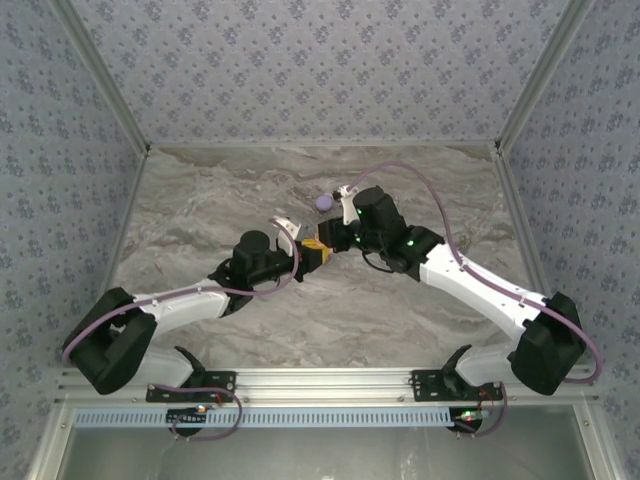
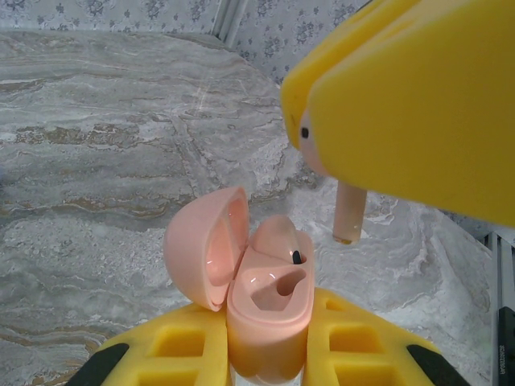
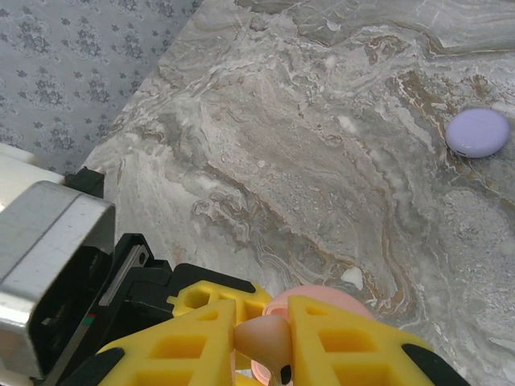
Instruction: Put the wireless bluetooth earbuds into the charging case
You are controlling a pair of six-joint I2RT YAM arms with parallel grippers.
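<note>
Bottom centre: left hand [image 2: 269, 347] clenched on open pink case [image 2: 269, 291]; right hand [image 2: 310, 121], upper right, pinching pink earbud [image 2: 350, 213].

A salmon-pink earbud [image 2: 348, 215] is being dangled stem-down beside the open pink charging case [image 2: 269, 310]; another earbud [image 2: 278, 237] is being cradled inside.

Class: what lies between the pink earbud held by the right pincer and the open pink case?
Nothing: the left wrist view shows a bare gap between earbud and case.
</note>
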